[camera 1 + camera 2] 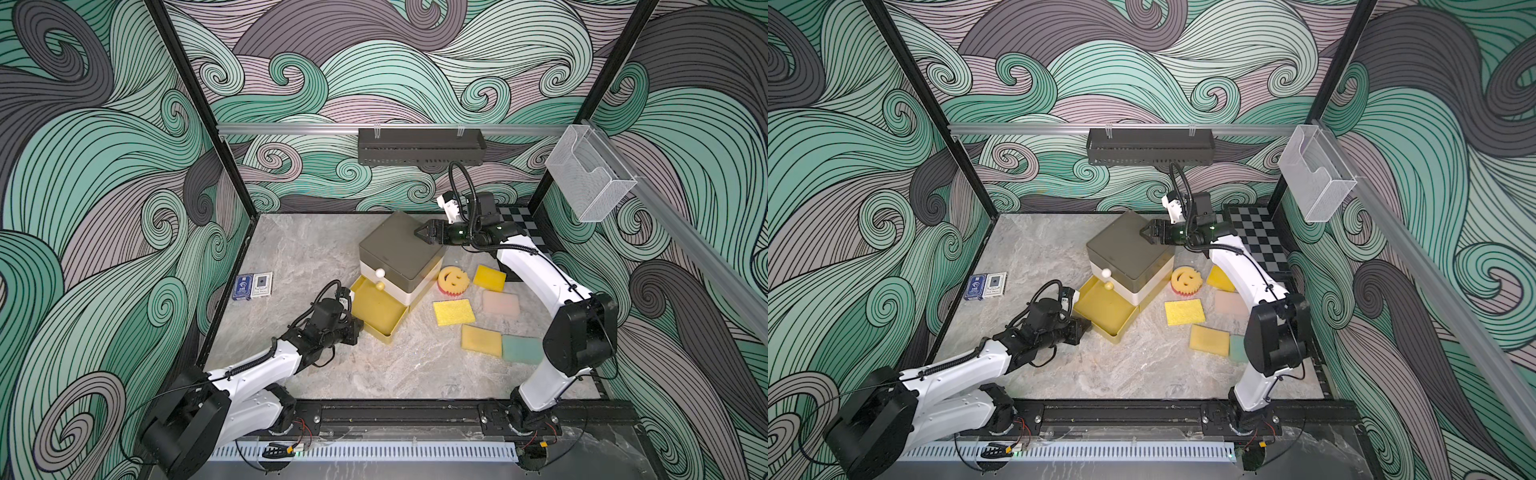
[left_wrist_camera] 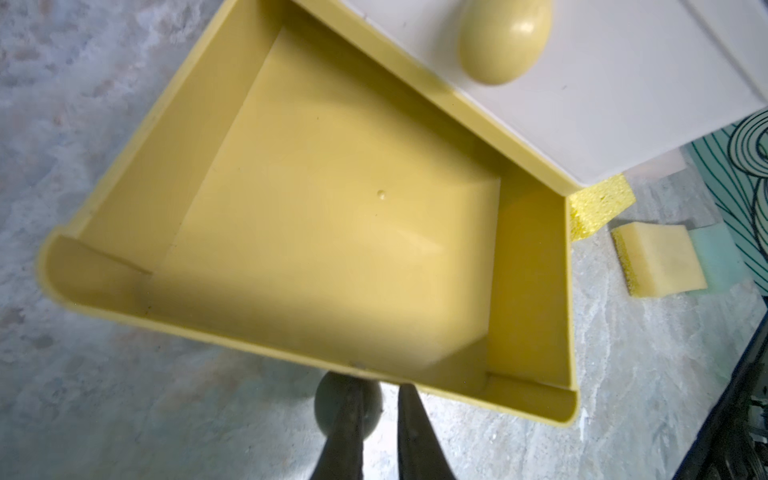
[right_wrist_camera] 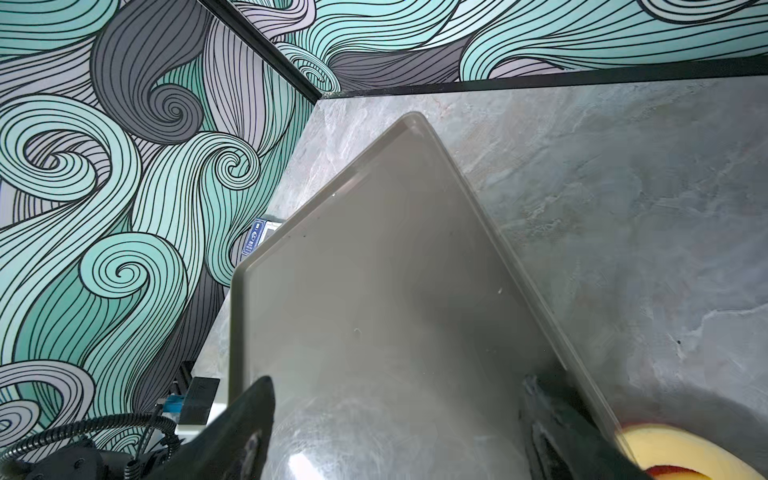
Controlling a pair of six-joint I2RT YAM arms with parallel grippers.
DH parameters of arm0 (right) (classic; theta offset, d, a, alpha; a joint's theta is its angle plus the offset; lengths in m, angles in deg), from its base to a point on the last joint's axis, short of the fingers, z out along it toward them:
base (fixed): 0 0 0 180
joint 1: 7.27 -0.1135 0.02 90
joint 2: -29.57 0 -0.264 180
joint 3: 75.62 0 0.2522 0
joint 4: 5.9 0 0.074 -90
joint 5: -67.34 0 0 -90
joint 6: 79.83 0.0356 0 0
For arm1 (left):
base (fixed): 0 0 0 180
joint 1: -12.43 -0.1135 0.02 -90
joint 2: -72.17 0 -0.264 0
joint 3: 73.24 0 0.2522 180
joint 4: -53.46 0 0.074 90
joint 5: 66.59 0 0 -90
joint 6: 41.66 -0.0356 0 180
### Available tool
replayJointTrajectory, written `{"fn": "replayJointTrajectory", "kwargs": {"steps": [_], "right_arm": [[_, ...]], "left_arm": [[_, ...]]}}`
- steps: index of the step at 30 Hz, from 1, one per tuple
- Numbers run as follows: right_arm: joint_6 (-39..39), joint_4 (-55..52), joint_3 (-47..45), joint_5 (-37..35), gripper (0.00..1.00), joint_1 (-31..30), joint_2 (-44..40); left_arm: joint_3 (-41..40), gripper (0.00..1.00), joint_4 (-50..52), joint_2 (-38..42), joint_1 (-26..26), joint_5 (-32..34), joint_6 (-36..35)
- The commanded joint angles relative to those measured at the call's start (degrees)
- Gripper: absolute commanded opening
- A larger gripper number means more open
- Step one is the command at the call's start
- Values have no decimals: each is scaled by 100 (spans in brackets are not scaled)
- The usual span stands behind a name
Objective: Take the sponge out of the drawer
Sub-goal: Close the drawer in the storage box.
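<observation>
Well, in both top views the drawer [image 1: 376, 309] stands pulled out and bare, with the left pincer [image 1: 358, 329] at its front wall. The sponges [image 1: 454, 311] all lie on the desk [image 1: 316, 249] past the drawer's far side, nearer the right arm. Left wrist: the pincer [image 2: 376, 388] is slightly open by the knob [image 2: 371, 401], though I can't tell if it grips. No sponge inside. Right wrist: right pincer [image 3: 399, 380] spread wide, empty, over the cabinet top [image 3: 374, 291].

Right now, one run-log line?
left hand: slightly open by knob | drawer: open, no sponge visible | right hand: open over cabinet top | sponges: on table
</observation>
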Motion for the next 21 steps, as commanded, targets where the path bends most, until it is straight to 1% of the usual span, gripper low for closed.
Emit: {"fn": "replayJointTrajectory", "kwargs": {"steps": [1, 5, 11, 12, 15, 17, 21], "right_arm": [[-107, 275, -81, 402, 90, 58, -111], [-25, 414, 3, 807, 90, 157, -176], [110, 522, 112, 825, 90, 397, -156], [138, 675, 152, 828, 90, 463, -134], [119, 584, 449, 894, 90, 607, 137], [16, 332, 625, 898, 90, 631, 368], [-5, 312, 739, 1067, 89, 628, 638]], "left_arm": [[245, 17, -415, -70, -42, -20, -162], [194, 16, -558, -159, -84, -5, -171], [263, 16, -817, -415, -121, -45, -179], [284, 16, -843, -442, -128, -57, -190], [290, 16, -838, -466, -139, -92, -208], [265, 16, -811, -446, -147, -60, -227], [308, 16, -730, -359, -164, -43, -217]]}}
